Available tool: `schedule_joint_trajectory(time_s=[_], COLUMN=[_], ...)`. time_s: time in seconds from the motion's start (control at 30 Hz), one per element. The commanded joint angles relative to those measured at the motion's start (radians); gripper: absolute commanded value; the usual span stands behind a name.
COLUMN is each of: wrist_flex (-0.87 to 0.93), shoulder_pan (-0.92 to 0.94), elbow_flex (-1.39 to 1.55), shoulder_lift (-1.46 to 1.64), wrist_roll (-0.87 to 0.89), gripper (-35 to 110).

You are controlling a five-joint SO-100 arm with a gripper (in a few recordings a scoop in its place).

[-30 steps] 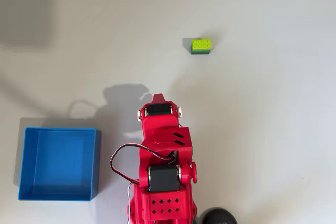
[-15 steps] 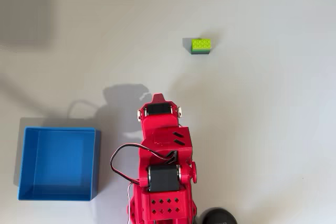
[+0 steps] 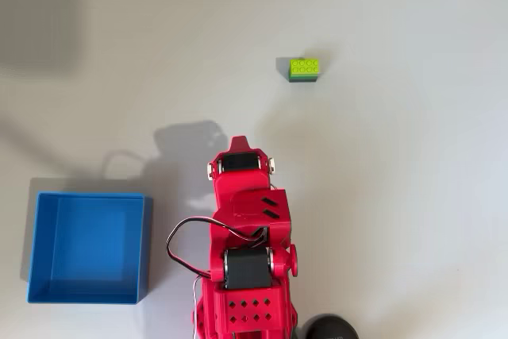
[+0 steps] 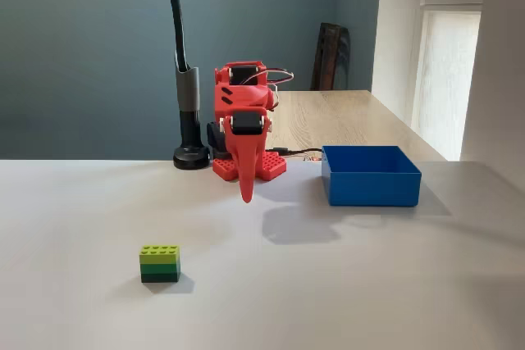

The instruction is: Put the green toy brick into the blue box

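Toward the upper right of the overhead view, the green toy brick (image 3: 304, 68) sits alone on the table (image 3: 397, 196), well apart from the blue box (image 3: 89, 248) at lower left. Over the middle, the gripper (image 4: 246, 194) hangs slanting down, fingers pressed together and empty. It should reach over the brick, spread its fingers, then descend squarely across the brick's sides.

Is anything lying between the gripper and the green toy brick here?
No. In the fixed view only bare white table separates the gripper from the green toy brick; the overhead view shows that stretch bare too.
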Motion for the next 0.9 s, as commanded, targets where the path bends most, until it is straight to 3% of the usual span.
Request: schedule_joint_trajectory(time_s=[0.0,0.6,0.87], wrist_flex=[-0.014,-0.003,0.166], shoulder_pan=[0.02,0.284,0.347], elbow_flex=[-0.149,-0.71,-0.965], shoulder_lift=[-0.041,-0.77,-1.031], wrist_roll=[-0.008,-0.098,-0.224], gripper=[0,0,0])
